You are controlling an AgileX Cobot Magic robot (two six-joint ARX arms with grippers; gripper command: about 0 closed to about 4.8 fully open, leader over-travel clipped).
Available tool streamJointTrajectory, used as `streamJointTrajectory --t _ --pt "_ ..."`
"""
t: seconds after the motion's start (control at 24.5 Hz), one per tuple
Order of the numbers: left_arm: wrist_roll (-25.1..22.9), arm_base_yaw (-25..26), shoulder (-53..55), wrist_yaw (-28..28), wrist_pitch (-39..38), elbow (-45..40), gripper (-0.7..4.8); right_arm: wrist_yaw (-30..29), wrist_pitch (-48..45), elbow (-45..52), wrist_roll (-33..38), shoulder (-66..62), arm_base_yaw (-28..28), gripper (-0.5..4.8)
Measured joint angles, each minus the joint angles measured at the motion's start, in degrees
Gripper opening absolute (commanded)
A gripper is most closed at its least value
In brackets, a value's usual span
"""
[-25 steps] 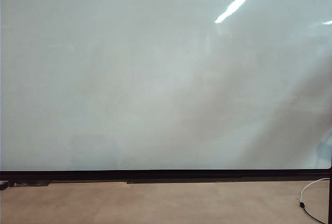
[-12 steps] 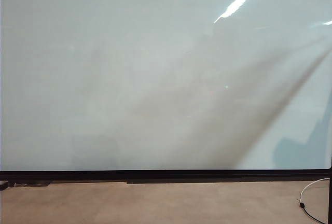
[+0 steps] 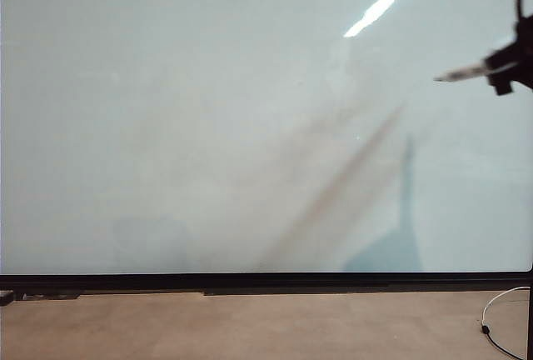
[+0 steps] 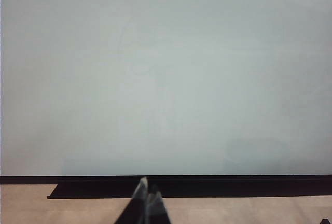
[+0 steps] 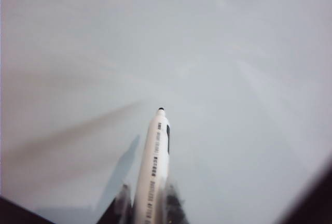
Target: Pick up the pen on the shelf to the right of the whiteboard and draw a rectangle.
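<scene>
the right gripper (image 5: 148, 203) clamps the pen (image 5: 153, 162), tip aimed at the blank whiteboard (image 3: 208, 127) to draw, while the left gripper (image 4: 147, 203) idles pinched, empty.

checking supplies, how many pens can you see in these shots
1. The pen is clamped in the right gripper, at the upper right of the exterior view, tip aimed at the whiteboard. The left gripper holds none. Any shelf is out of frame.

Below, a strip of plain tan-brown table top. At far right, a thin white cable (image 3: 500, 300) joined to a black cord, beside a dark upright post (image 3: 530, 318).
</scene>
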State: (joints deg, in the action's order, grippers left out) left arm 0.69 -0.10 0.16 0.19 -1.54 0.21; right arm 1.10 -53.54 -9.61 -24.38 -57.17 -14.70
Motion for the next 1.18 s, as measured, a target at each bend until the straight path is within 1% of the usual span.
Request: streamJointTrajectory --t 0.04,0.08,0.12,0.16,0.2,0.29,0.41,0.49,0.65,0.9,1.06,1.18 --pt "0.00 0.00 0.00 0.00 -0.02 0.00 -0.04 -2.56 3.61 -2.40 -1.27 0.00 -1.33 -0.05" --pt "0.02 0.00 0.00 0.00 0.00 0.00 -0.04 -3.82 6.19 -3.98 -2.23 0.00 -2.03 -0.05" --pt "0.02 0.00 0.00 0.00 0.00 0.00 -0.05 -4.68 11.37 -6.82 -3.98 -0.02 -3.43 -0.05" --pt "0.00 0.00 0.00 0.00 -0.02 0.00 -0.04 -4.94 14.56 -8.44 -5.33 -0.02 -4.44 -0.05" --pt "0.02 0.00 0.00 0.00 0.00 0.00 -0.04 -4.92 21.81 -11.91 -8.07 -0.17 -6.40 -0.05" --pt "0.02 0.00 0.00 0.00 -0.02 0.00 -0.05 -4.20 30.93 -16.37 -11.30 -0.50 -8.17 -0.05" --pt "0.02 0.00 0.00 0.00 0.00 0.00 -0.04 -3.69 37.38 -18.88 -13.33 -1.16 -8.61 -0.05" --pt "0.00 0.00 0.00 0.00 0.00 0.00 -0.05 -3.74 39.26 -19.65 -14.25 -1.55 -8.66 -0.05" --pt "0.00 0.00 0.00 0.00 -0.02 0.00 -0.04 -3.87 39.36 -19.69 -14.71 -1.92 -8.85 -0.05" --pt "0.00 0.00 0.00 0.00 -0.02 0.00 -0.04 -4.17 39.17 -22.45 -14.75 -6.47 -8.90 -0.05" --pt "0.02 0.00 0.00 0.00 -0.02 0.00 -0.04 -8.52 37.75 -24.59 -14.73 -10.73 -8.92 -0.05" --pt "0.00 0.00 0.00 0.00 0.00 0.00 -0.05 -10.38 36.48 -25.53 -14.73 -13.55 -8.92 -0.05"
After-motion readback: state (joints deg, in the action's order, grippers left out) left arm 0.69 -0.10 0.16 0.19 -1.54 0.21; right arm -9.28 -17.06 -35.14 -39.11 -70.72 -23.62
